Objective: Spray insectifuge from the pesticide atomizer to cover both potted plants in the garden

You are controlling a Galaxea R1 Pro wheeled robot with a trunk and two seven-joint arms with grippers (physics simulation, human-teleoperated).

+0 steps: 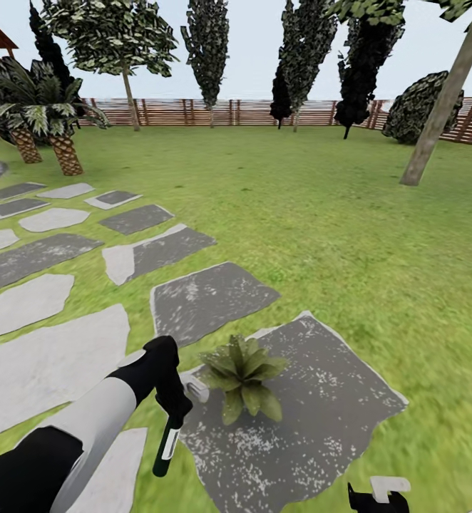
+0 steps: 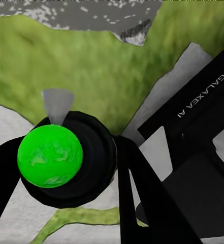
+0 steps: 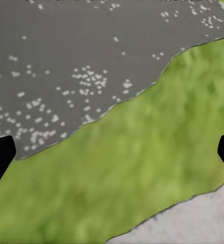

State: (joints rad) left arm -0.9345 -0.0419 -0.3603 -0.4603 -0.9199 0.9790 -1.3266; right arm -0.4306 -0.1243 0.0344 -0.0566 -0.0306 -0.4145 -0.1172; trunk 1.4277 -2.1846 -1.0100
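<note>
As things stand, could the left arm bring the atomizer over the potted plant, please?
Probably yes: the left gripper holds the atomizer just beside the potted plant, with nothing between them on the stone slab.

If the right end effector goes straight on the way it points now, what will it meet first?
Most likely the ground: the right end effector looks down on a strip of lawn beside the dark paving stone. Nothing stands between, though depth is unclear.
</note>
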